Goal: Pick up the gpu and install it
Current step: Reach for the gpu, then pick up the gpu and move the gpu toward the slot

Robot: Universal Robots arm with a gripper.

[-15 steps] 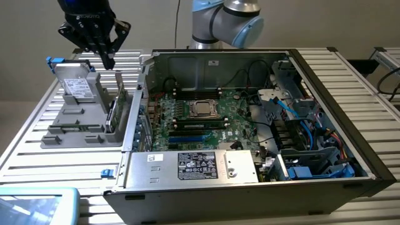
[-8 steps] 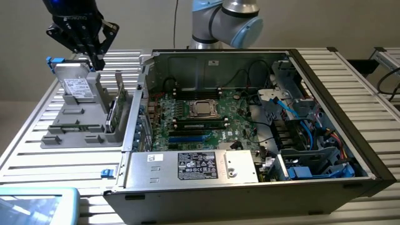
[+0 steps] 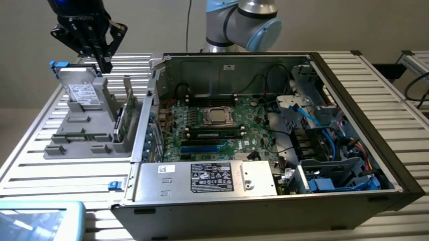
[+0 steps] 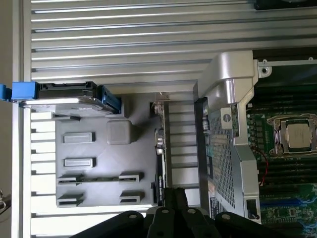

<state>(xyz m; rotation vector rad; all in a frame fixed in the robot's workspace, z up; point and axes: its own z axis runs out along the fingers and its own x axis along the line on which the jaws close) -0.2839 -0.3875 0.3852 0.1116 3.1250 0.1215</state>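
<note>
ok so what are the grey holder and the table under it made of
grey holder: probably moulded or printed plastic, with a matte, even grey surface and blocky slots.
table: looks like aluminium, with a silvery satin finish and long parallel slats that catch the light.

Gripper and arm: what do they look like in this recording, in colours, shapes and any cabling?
The gripper is black, built of linked angular bars that taper to narrow tips, with a blue patch on the body above it. The arm has rounded silver-grey joints with pale blue caps. A thin dark cable runs down beside it.
</note>
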